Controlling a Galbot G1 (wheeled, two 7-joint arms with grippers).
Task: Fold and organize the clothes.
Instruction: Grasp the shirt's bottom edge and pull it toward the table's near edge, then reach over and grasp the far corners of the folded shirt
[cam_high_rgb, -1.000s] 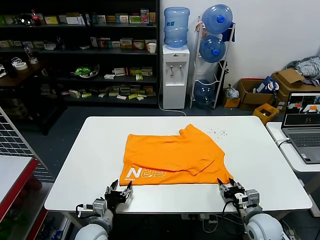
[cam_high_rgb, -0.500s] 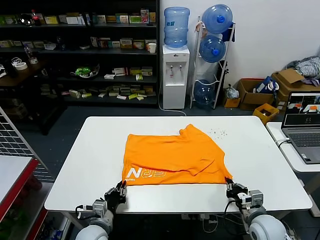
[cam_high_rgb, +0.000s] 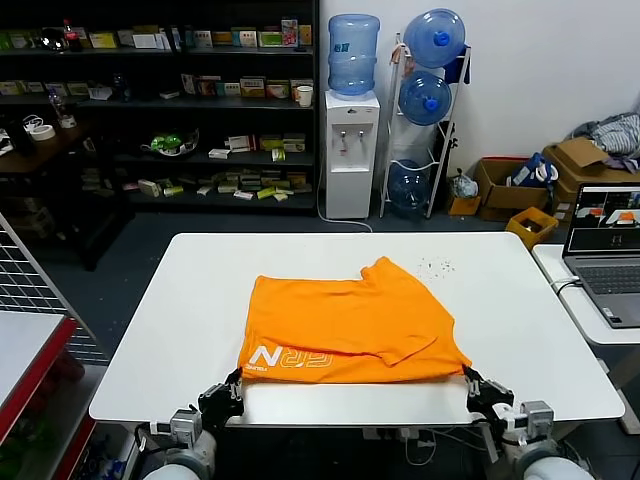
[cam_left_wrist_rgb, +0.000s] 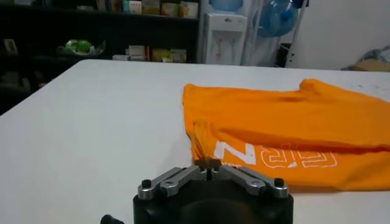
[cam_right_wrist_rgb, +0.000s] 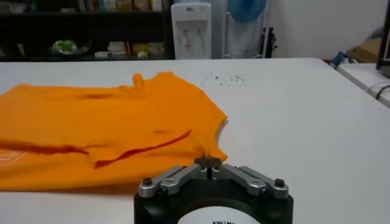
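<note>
Your orange T-shirt (cam_high_rgb: 350, 322) lies mid-frame on the white table (cam_high_rgb: 180, 300). At lower left, your left gripper (cam_high_rgb: 236, 388) pinches its near corner; at lower right, your right gripper (cam_high_rgb: 469, 378) is clamped on the other, likely to drag the shirt toward the near table edge.

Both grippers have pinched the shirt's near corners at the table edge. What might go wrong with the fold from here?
The left gripper and right gripper each hold only a small corner of the orange T-shirt, so a corner may slip out mid-drag. The sleeve is already folded unevenly, so creases could carry into the fold.
</note>
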